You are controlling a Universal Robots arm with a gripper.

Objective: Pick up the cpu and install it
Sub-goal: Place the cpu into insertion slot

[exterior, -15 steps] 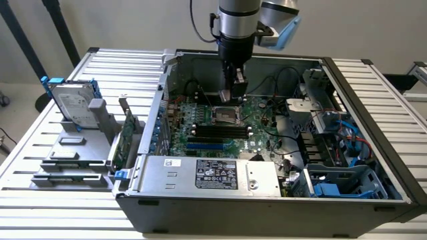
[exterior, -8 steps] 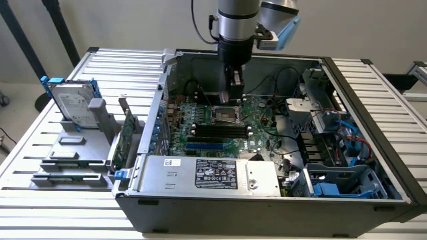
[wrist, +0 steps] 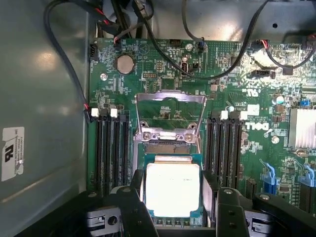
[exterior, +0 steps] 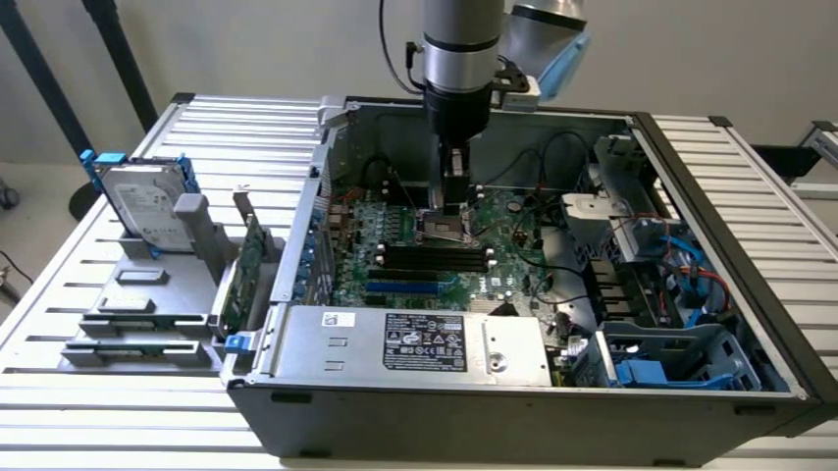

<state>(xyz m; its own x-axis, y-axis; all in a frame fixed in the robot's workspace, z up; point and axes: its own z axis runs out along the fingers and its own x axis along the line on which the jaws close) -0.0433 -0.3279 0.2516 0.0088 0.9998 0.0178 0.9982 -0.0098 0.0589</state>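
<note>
The cpu (wrist: 173,190), a small square chip with a bright silvery top, sits between the two black fingers (wrist: 132,202) of my gripper (wrist: 173,200), which press against its opposite sides. It hangs low over the open socket on the green motherboard (wrist: 247,163), just below the raised metal load plate (wrist: 170,111). In the exterior view my gripper (exterior: 452,224) points straight down into the open computer case (exterior: 733,324), right above the socket near the board's middle.
Black memory slots (wrist: 111,153) flank the socket on both sides. Cables (wrist: 64,64) run along the case wall. Outside the case, a silver hard drive with blue rails (exterior: 137,201) and green circuit cards (exterior: 242,270) stand in a grey holder at the exterior view's left.
</note>
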